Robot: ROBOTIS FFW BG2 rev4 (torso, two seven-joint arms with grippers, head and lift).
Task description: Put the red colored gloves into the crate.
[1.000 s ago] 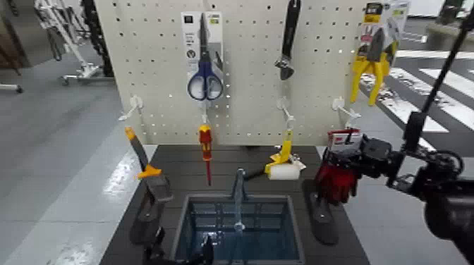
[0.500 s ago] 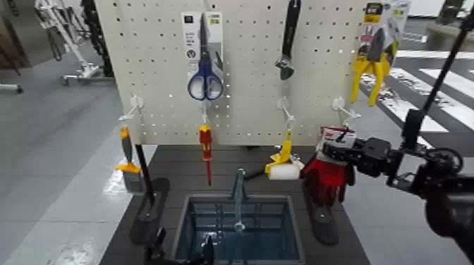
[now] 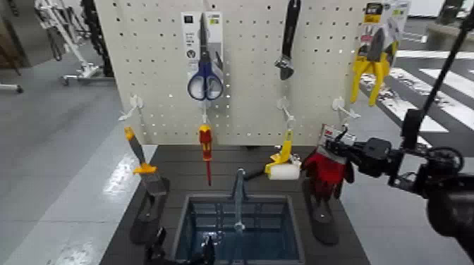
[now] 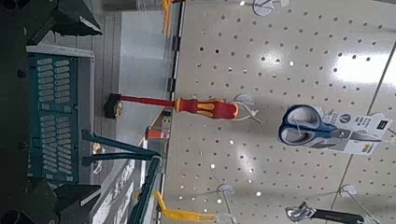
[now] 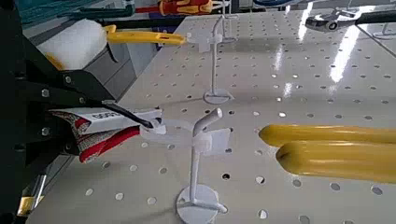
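The red colored gloves [image 3: 324,173], with their white-and-red card on top, hang from a pegboard hook, held by my right gripper [image 3: 343,151]. It is shut on them in the air in front of the pegboard, above and to the right of the crate. The right wrist view shows the black fingers [image 5: 58,86] clamped on the card and red glove [image 5: 105,138], with the card's clear hanger still on the white hook [image 5: 207,131]. The crate [image 3: 185,211] stands at the front middle of the dark table, handle upright. My left gripper [image 4: 89,107] is open and empty, low by the crate [image 4: 54,58].
The pegboard [image 3: 247,106] holds blue scissors [image 3: 204,79], a black wrench [image 3: 288,42], yellow pliers [image 3: 372,63], a red-and-yellow screwdriver [image 3: 205,144] and a yellow-handled roller [image 3: 283,168]. Black stands [image 3: 321,211] flank the crate; an orange-and-black tool [image 3: 139,156] leans over the left one.
My right gripper has closed on the gloves. The orange-and-black tool on the left has swayed.
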